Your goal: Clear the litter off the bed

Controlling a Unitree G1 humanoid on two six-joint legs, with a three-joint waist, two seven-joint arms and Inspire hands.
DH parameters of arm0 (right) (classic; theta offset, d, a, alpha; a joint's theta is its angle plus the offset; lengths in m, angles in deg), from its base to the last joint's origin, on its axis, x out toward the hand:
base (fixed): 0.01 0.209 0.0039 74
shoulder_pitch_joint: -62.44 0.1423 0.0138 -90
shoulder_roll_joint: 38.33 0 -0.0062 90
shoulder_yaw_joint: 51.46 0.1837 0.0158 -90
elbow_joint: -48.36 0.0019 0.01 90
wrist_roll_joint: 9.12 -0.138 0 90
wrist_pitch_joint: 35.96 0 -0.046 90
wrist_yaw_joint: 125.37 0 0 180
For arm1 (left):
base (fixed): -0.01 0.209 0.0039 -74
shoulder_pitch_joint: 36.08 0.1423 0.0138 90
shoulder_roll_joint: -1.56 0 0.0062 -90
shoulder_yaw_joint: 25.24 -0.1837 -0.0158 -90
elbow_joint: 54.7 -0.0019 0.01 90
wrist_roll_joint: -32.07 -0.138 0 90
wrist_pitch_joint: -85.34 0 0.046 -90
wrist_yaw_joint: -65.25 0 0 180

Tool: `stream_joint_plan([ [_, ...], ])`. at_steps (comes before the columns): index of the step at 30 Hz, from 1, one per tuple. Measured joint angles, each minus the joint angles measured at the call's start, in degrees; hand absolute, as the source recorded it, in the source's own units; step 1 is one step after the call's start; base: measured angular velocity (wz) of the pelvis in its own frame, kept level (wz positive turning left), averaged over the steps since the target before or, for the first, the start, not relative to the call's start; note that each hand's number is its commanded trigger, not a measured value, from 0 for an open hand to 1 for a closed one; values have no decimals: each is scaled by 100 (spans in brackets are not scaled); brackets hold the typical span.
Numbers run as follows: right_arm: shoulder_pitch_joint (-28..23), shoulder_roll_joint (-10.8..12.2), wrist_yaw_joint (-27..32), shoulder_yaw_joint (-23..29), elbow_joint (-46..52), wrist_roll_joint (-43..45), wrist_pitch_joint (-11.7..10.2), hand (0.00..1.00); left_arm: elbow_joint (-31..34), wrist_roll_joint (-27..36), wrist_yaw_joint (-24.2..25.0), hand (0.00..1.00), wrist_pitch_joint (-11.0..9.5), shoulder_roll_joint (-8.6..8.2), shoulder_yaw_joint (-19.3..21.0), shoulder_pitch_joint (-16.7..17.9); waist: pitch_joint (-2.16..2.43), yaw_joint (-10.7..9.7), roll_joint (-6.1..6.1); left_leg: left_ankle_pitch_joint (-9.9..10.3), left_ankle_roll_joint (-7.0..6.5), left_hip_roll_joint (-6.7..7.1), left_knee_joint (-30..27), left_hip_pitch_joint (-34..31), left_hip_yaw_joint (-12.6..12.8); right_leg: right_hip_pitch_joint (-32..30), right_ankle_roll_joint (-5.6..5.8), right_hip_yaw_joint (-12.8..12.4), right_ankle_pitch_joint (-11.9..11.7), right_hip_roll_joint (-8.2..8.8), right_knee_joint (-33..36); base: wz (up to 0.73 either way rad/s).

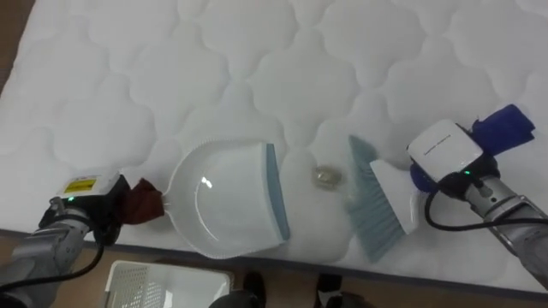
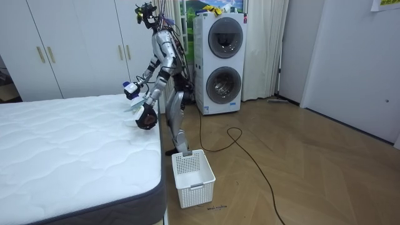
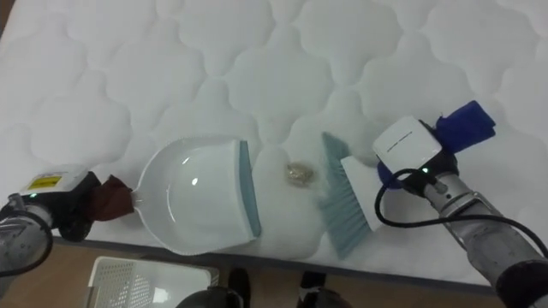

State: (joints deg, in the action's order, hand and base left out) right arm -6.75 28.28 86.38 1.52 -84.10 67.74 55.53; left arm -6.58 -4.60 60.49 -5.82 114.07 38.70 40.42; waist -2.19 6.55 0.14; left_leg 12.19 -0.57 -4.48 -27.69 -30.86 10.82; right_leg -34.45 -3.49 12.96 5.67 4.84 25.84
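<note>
Left hand (image 1: 141, 204) clamps the dustpan (image 1: 223, 201), right hand (image 1: 445, 150) the brush (image 1: 377, 205). A hard sweep toward nine o'clock could flick the crumb (image 1: 325, 176) past the dustpan's lip.

Colours and patterns. Mattress (image 1: 257, 51): white, quilted all over in a repeating cloud-shaped stitch; base band (image 2: 94, 209): dark grey. Dustpan (image 1: 223, 201): glossy white, grey-blue along its front edge. Brush (image 1: 377, 205): white back, pale blue bristles, deep-blue handle. Scrap (image 1: 325, 176): dull beige-grey. Basket (image 2: 194, 178): white, with gridded lattice walls. Floor (image 2: 312, 169): warm brown wood planks.
</note>
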Motion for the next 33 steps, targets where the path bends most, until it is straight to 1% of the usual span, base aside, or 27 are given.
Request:
stream_joint_plan([
  [4,0,53,184,0,3,-2,-16,100,0,1,0,100,2,-10,-6,1,0,4,0,0,0,0,-8,0,0,-1,-5,-1,8,7,17,0],
  [11,0,292,507,0,133,44,-24,100,0,1,-6,100,40,-10,-8,8,1,1,-1,-1,0,11,9,-1,2,-9,5,-30,22,5,9,0],
  [19,2,493,530,0,346,26,-20,100,-3,1,-6,100,127,-12,-104,9,3,1,-5,0,0,12,1,-5,-12,1,12,-14,42,4,0,0],
  [21,1,585,522,-9,348,26,-19,100,4,-1,-6,100,180,-49,-108,26,3,3,-4,0,0,11,-1,-1,-13,15,12,15,42,-4,-12,0],
  [25,1,612,503,-99,370,22,-20,100,4,-5,-6,100,215,-125,-109,26,4,54,4,3,5,11,-3,5,-18,26,11,29,40,-35,-17,0],
  [28,-10,615,486,-126,430,19,-36,100,4,-4,-7,100,213,-181,-109,37,-1,97,54,4,7,10,0,7,-23,29,10,35,40,-38,-17,0],
  [33,-11,615,432,-227,503,-37,-101,100,-9,-1,-34,100,205,-274,-114,50,7,122,208,4,7,17,30,8,-24,19,8,34,43,-31,-13,0],
])
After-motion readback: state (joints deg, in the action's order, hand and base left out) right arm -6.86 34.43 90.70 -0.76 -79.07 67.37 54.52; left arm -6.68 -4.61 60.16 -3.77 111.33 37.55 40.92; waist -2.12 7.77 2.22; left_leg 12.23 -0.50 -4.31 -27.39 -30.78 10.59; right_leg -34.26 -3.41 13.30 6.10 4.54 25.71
